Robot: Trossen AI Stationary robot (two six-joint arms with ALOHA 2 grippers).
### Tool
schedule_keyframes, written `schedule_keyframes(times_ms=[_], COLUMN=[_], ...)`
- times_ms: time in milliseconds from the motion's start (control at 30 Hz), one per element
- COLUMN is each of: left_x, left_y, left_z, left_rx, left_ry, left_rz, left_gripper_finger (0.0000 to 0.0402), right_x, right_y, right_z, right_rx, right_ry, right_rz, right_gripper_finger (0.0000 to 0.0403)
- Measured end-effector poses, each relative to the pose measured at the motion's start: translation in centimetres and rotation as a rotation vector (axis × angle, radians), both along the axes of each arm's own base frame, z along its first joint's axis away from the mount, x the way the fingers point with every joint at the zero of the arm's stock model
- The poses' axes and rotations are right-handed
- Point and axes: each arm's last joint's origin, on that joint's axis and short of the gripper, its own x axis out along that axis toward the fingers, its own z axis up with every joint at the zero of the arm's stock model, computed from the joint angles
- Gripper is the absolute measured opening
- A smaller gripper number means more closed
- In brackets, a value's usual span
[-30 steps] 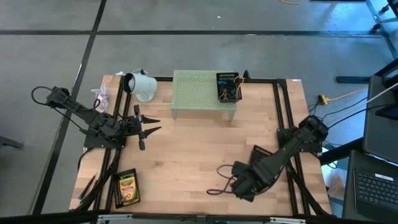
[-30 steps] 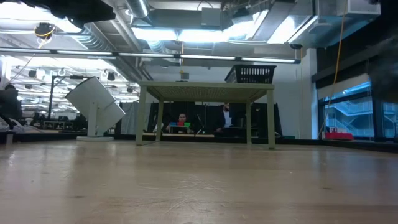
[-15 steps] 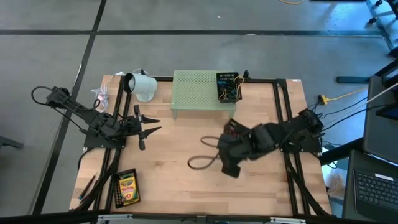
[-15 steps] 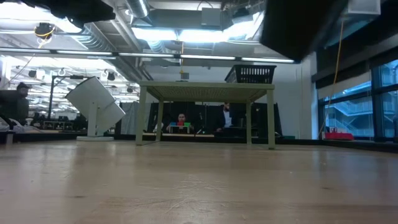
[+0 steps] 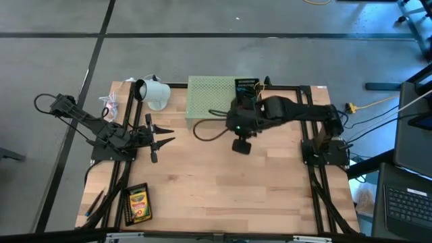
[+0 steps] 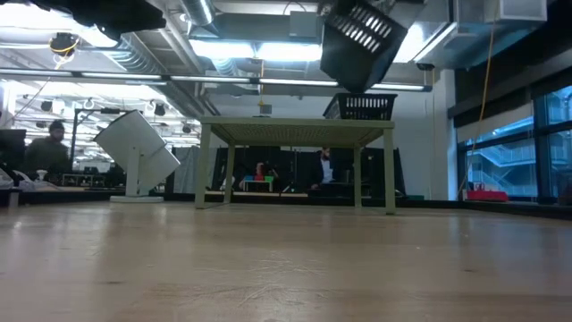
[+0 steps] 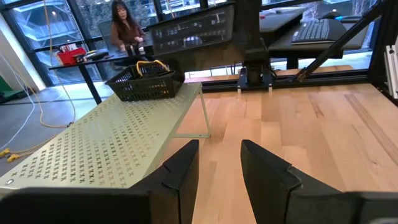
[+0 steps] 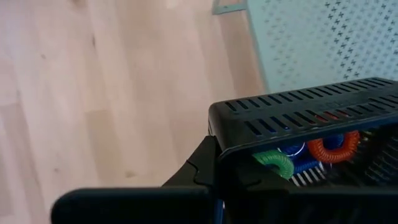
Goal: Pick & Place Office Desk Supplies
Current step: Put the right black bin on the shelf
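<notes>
My right gripper (image 8: 214, 177) is shut on a black slotted basket (image 8: 298, 118) that holds green (image 8: 273, 162), blue (image 8: 305, 165) and red (image 8: 333, 146) rubber-band loops. In the low view this basket (image 6: 357, 36) hangs tilted, high above the pale green perforated stand (image 6: 295, 130). A second black basket (image 5: 248, 94) with yellow loops sits on the stand's right end. A yellow-and-green crayon box (image 5: 138, 202) lies flat near the table's near-left corner. My left gripper (image 5: 169, 135) waits open at the left side. My right gripper holds the black slotted basket at a corner of its wall (image 8: 239, 146). One dark finger (image 8: 205, 168) lies against the outside; the basket hides the other finger. The basket is lifted clear of the table and tilted, with the loops still inside.
A white rounded lamp-like object (image 5: 152, 93) stands at the far-left corner, beside the stand (image 5: 219, 101). Black frame rails run along the table's left and right sides. Bare wood lies in the middle and near part. A person (image 7: 124, 25) sits beyond the table.
My right arm has swung from the table's near-right part across the middle toward the far edge, up to the stand. The basket it carries has come into the top of the low view, tilted above the stand.
</notes>
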Motion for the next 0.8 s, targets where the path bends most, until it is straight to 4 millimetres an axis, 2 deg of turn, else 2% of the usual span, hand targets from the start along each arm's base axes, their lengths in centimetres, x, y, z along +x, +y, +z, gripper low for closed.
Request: schedule_keyframes(times_ms=[367,533,800], left_x=[0.0,0.0,0.0], left_y=[0.0,0.0,0.0], left_z=[0.0,0.0,0.0], left_rx=[0.015,0.016,0.016], left_ry=[0.005,0.005,0.005], left_rz=[-0.002,-0.002,-0.002], left_gripper_finger=[0.0114,0.0114,0.0114], right_x=[1.1,1.3,2.8], right_y=[-2.6,-2.8,-2.7], right_z=[0.4,0.4,1.4], right_rx=[-0.076,-0.07,-0.074], right_ry=[-0.065,-0.074,-0.252], right_rz=[0.082,0.109,0.198], right_gripper_finger=[0.0004,0.0004,0.0004])
